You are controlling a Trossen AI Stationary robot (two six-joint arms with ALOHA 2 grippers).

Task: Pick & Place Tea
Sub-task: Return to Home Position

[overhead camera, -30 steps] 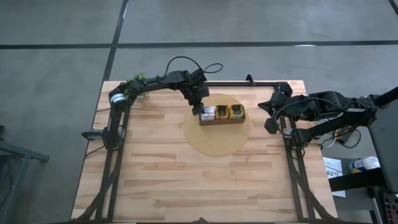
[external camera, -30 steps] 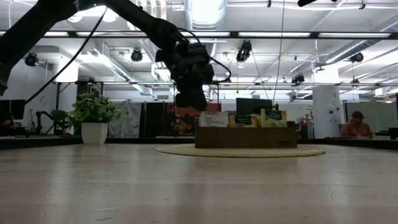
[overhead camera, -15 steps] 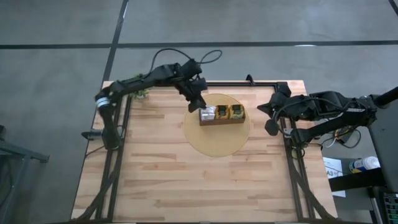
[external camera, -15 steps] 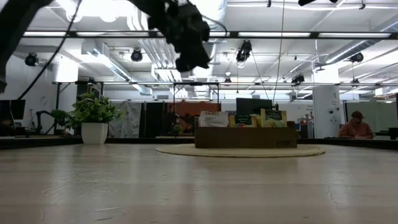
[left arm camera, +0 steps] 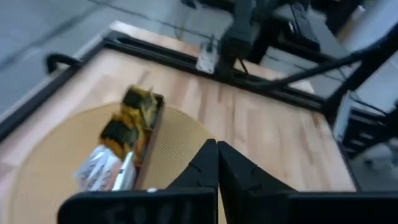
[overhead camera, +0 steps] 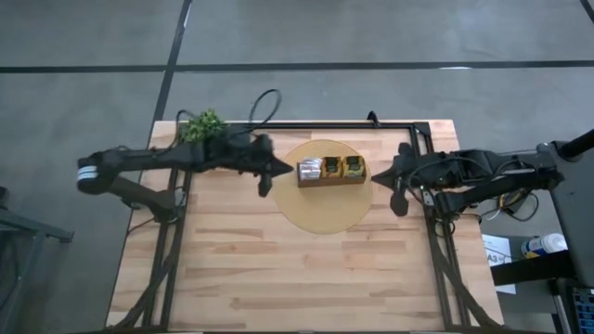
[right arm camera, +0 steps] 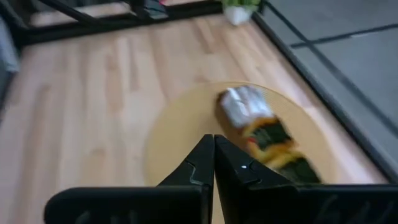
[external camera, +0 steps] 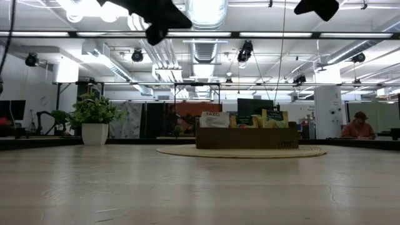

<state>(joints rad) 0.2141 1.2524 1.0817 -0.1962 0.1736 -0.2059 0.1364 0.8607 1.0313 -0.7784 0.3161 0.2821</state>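
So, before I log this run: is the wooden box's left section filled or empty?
Filled: white sachets stand in the left section of the wooden box, poking above its rim in the low view.

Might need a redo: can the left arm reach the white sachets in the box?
Probably yes: the left gripper, shut, hangs raised beside the box; nothing blocks the white sachets.

White-and-silver tea sachets (overhead camera: 309, 168) and yellow-and-green sachets (overhead camera: 343, 167) with dark labels show against a brown wooden box (overhead camera: 330, 181), a tan round mat (overhead camera: 325, 211) and a pale, plank-striped table (overhead camera: 278, 269). The plant (overhead camera: 202, 124) is green, its pot (external camera: 95, 133) white, the arms (overhead camera: 167, 160) black, the floor (overhead camera: 371, 37) grey with dark lines.
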